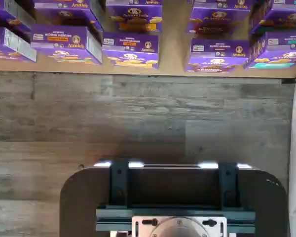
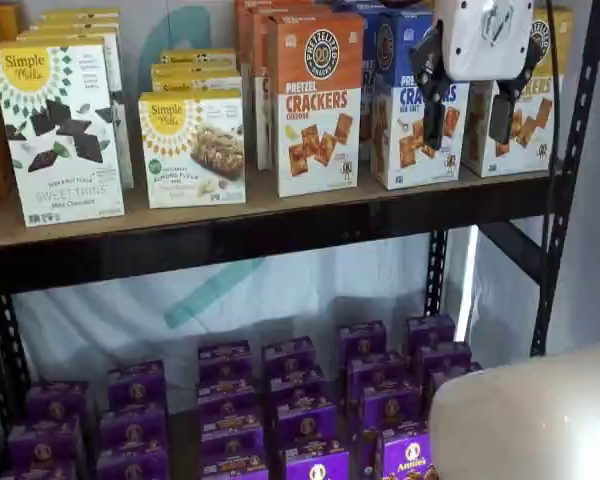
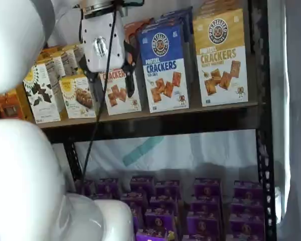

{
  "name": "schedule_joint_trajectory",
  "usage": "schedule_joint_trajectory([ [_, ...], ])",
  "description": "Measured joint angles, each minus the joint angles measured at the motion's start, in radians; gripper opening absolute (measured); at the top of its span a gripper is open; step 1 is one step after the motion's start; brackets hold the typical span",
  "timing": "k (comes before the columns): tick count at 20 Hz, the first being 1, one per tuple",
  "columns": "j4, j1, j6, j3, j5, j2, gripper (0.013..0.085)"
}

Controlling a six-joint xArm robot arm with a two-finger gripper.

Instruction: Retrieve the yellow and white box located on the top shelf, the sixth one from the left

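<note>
Already Close to the Wrong Cartons: Risks on the Top Shelf

Plainly, the jaws are seen standing wide, with nothing held between the 2 black fingers of the gripper (image 2: 468, 118). In both shelf views the gripper hangs in front of the cartons on the top shelf (image 2: 280, 232). The yellow and white box (image 3: 221, 56) is found at the far end of that shelf, just beside the blue-topped crackers carton (image 3: 164, 65), with a black upright (image 3: 261, 75) close on its other side.

Several failures can be foreseen. A wrong pick is likely if the fingers are driven straight in where they hang, since the blue-topped carton and the orange-topped crackers carton (image 2: 316, 115) share almost the same print. The tall carton could be tipped backward or toppled if it is pushed high on its face rather than gripped at its sides. Little room is left between the box and its neighbour, so a finger may catch an edge and drag the blue-topped carton along. The upright could also be struck during a sideways approach. On the lower level, the purple boxes (image 1: 130, 49) lie beneath any carton that is dropped.
</note>
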Motion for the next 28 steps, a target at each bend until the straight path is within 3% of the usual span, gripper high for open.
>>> schedule_joint_trajectory([
  [2, 0.034, -0.032, -0.018, 0.02, -0.034, -0.022, 0.085],
  [6, 0.045, -0.041, -0.024, 0.026, -0.036, -0.021, 0.085],
  [11, -0.042, -0.026, -0.041, 0.055, -0.104, -0.032, 0.085],
  [15, -0.063, -0.127, -0.142, 0.066, -0.168, -0.014, 0.085],
  [21, -0.005, -0.329, -0.327, 0.049, -0.255, 0.042, 0.085],
  [25, 0.032, -0.419, -0.411, 0.022, -0.289, 0.087, 0.085],
  [28, 0.046, -0.465, -0.456, 0.001, -0.305, 0.12, 0.085],
])
